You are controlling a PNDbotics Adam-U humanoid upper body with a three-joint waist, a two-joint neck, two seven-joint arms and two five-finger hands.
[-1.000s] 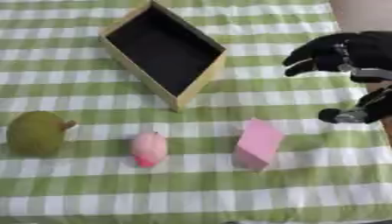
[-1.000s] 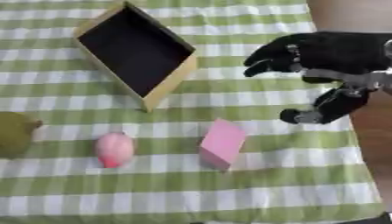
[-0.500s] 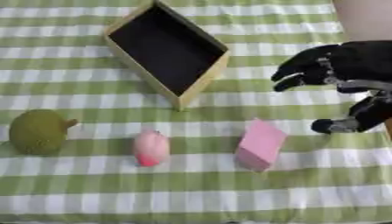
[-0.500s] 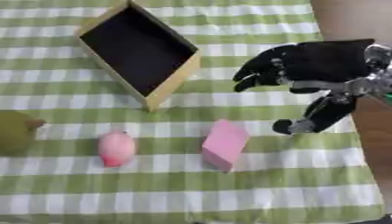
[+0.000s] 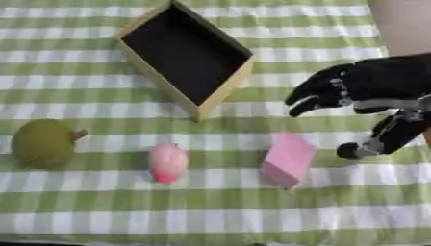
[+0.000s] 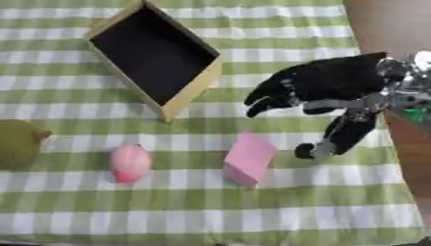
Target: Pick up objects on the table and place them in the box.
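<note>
Reaching in from the table's right edge, our right hand (image 6: 336, 89) hangs above the cloth with fingers spread and curved downward and the thumb pointing down toward the checks; it holds nothing. No left hand shows in either view. We judge the step in hand to be the approach to the first pick, none of the objects lying yet in the box (image 5: 187, 53). Just beside the thumb, to its left, lies the pink block (image 5: 289, 159), its long axis running from the table's near edge obliquely toward the far right corner. The next move, in our judgement, calls for lowering the hand and closing across the block's short sides. Farther left lie the pink egg-shaped object (image 5: 168, 162) and, near the left edge, the green fruit (image 5: 42, 143). The box rests open toward the far edge, its long axis diagonal.
</note>
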